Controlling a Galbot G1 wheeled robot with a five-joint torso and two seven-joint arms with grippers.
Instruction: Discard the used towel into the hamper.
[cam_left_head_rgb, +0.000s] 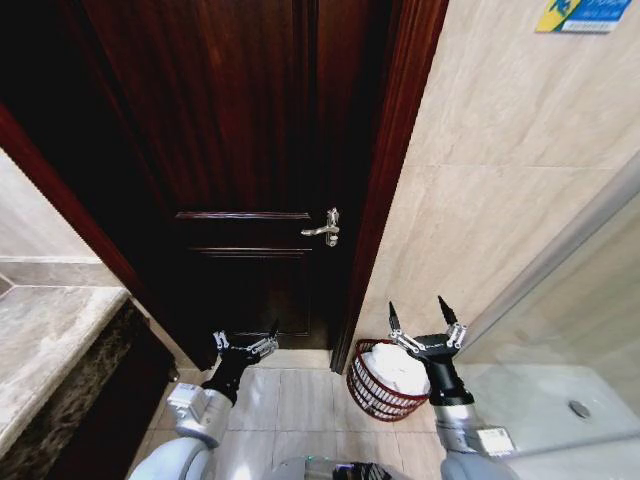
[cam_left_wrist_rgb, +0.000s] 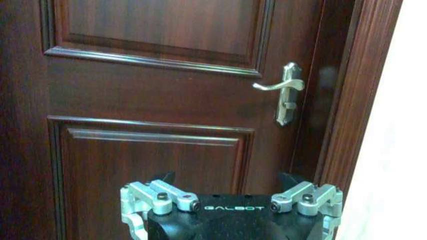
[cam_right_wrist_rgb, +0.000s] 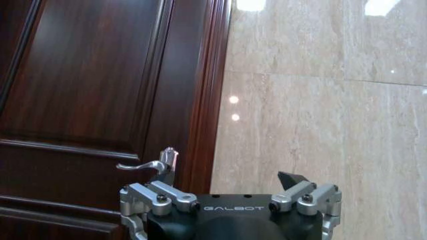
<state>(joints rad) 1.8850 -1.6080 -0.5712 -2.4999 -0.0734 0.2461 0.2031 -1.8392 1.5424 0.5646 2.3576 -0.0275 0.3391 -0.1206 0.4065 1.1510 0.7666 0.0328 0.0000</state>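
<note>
The hamper (cam_left_head_rgb: 371, 396), a reddish-brown wire basket, stands on the floor against the beige wall, just right of the door frame. A white towel (cam_left_head_rgb: 397, 367) lies inside it. My right gripper (cam_left_head_rgb: 418, 312) is held above the hamper's right side, open, with nothing between its fingers; in the right wrist view this gripper (cam_right_wrist_rgb: 227, 181) points at the door frame and wall. My left gripper (cam_left_head_rgb: 244, 341) hangs low in front of the dark door, open and empty, and in the left wrist view it (cam_left_wrist_rgb: 227, 179) faces the door panel.
A shut dark wooden door (cam_left_head_rgb: 240, 150) with a silver lever handle (cam_left_head_rgb: 323, 229) fills the way ahead. A marble counter (cam_left_head_rgb: 50, 340) is at the left. A glass shower panel (cam_left_head_rgb: 560, 300) and a shower floor with a drain (cam_left_head_rgb: 578, 408) are at the right.
</note>
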